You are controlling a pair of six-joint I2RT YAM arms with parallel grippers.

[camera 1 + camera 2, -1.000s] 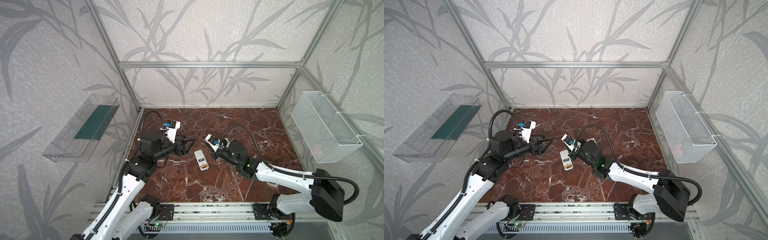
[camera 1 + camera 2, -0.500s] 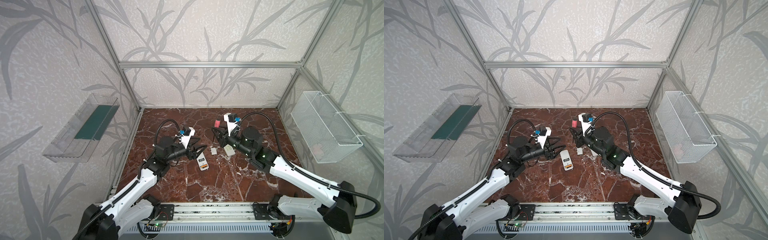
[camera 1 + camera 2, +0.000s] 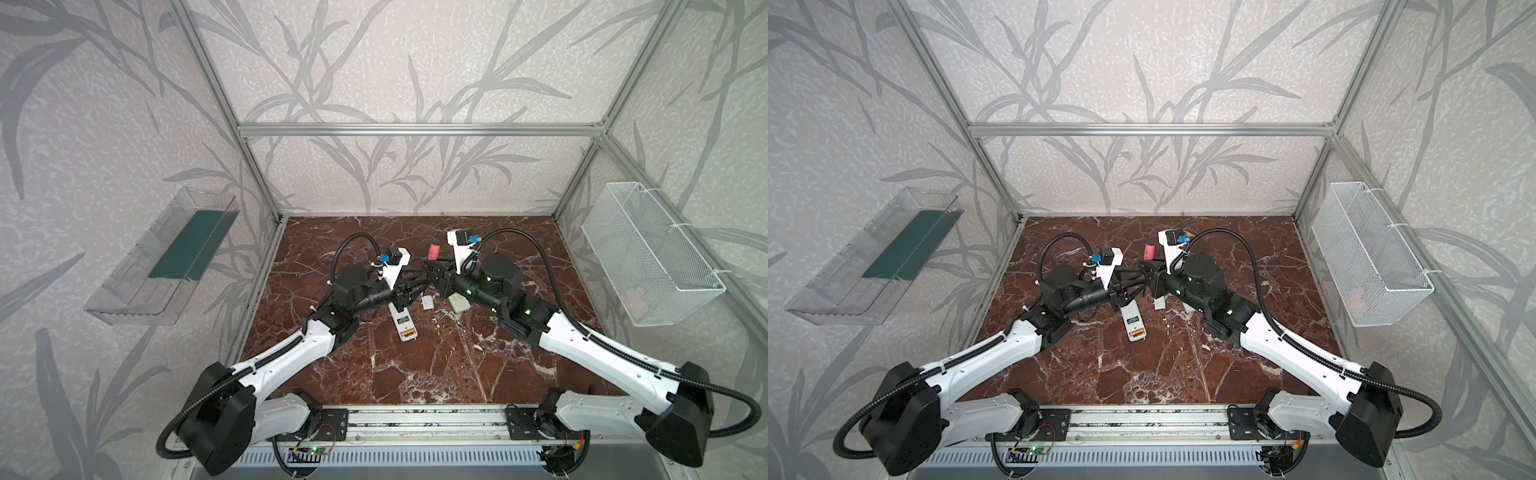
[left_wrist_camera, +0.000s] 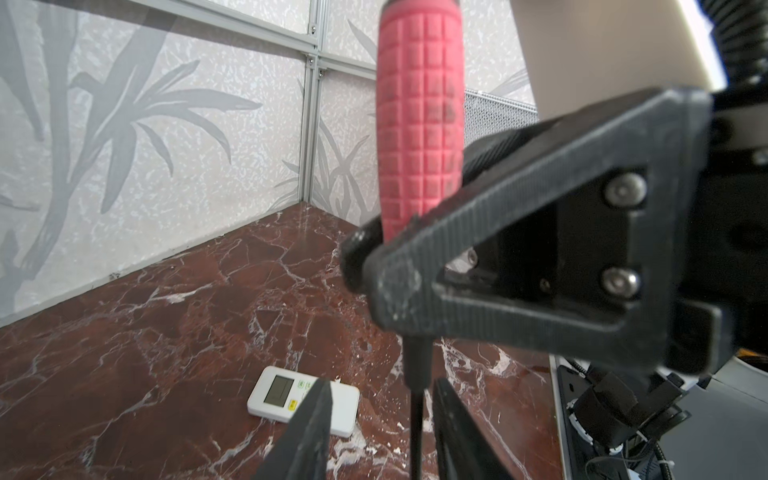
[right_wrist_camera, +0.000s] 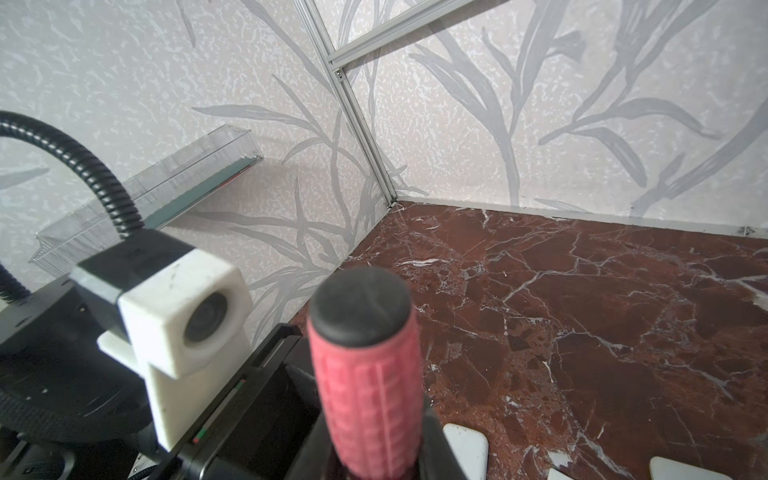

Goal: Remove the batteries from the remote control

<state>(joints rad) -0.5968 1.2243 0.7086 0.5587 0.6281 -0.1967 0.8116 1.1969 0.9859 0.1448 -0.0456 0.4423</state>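
The batteries (image 3: 409, 333) show only as an orange patch at one end of a remote (image 3: 402, 322), count unclear; a second remote (image 3: 459, 301) and one white cover (image 3: 427, 302) lie nearby; the right gripper (image 3: 430, 266) clenches the single pink screwdriver (image 4: 419, 124) upright; the left gripper (image 4: 381, 395) is closing, jaws astride its shaft.

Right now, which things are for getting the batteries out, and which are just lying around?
For the job: remote control, pink screwdriver held in the right hand, small white cover.
Just lying about: clear tray, wire basket, both on the walls.
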